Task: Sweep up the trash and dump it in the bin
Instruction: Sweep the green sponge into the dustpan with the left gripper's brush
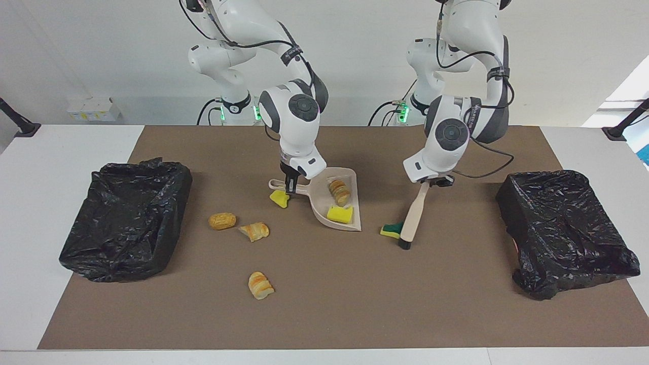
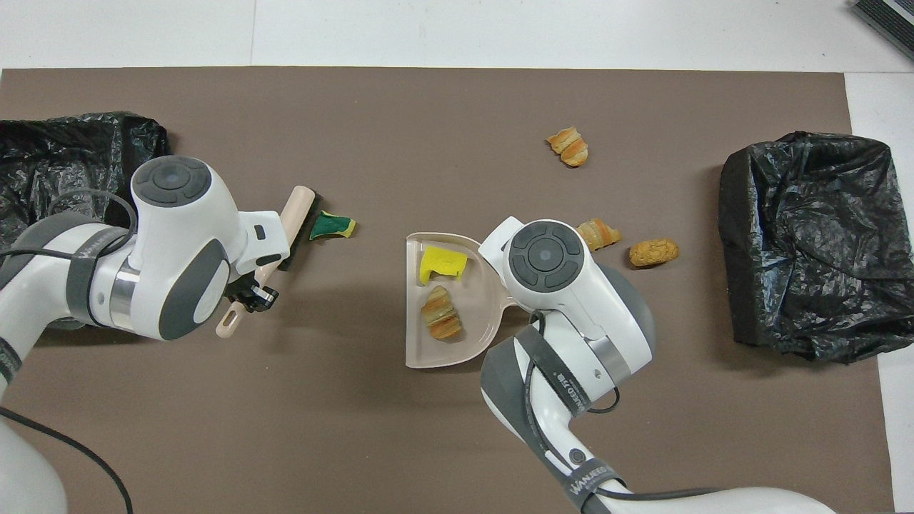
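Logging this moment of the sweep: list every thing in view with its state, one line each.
dustpan: on the mat, handle held by right gripper, two scraps inside
brush: held by left gripper, bristles down beside green-backed sponge
yellow chunk: on the mat by the dustpan handle
three bread pieces: loose on the mat
two black-lined bins: open

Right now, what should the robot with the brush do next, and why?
Probably push the green-backed sponge scrap toward the dustpan. The left gripper holds the brush with its bristles beside that scrap, and the dustpan's open edge faces it while the right gripper holds the handle.
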Action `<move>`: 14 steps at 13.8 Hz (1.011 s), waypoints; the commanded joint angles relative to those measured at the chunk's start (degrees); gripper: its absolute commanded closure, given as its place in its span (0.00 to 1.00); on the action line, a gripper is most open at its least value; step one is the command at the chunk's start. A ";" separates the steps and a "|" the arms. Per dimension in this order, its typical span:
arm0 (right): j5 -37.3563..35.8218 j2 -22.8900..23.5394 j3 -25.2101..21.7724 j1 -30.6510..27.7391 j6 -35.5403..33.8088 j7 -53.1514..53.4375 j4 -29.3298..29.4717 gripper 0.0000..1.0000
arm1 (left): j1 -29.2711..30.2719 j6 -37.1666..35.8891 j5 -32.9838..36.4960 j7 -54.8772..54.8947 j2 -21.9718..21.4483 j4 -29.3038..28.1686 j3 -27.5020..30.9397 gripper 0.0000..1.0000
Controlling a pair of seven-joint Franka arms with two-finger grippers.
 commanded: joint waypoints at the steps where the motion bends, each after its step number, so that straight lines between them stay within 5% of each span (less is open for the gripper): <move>1: -1.19 -0.03 0.39 -0.27 1.67 2.18 -0.95 1.00 | -5.53 -1.74 -3.17 -3.49 -4.05 -4.02 0.75 1.00; 6: -1.19 -0.03 0.39 -0.36 1.67 2.18 -1.04 1.00 | -14.42 -2.80 -7.92 -15.88 -4.76 -2.71 0.75 1.00; 14: -1.19 -0.03 0.39 -0.53 1.67 2.26 -0.95 1.00 | -14.16 -6.40 -7.84 -34.25 -9.05 -0.24 1.28 1.00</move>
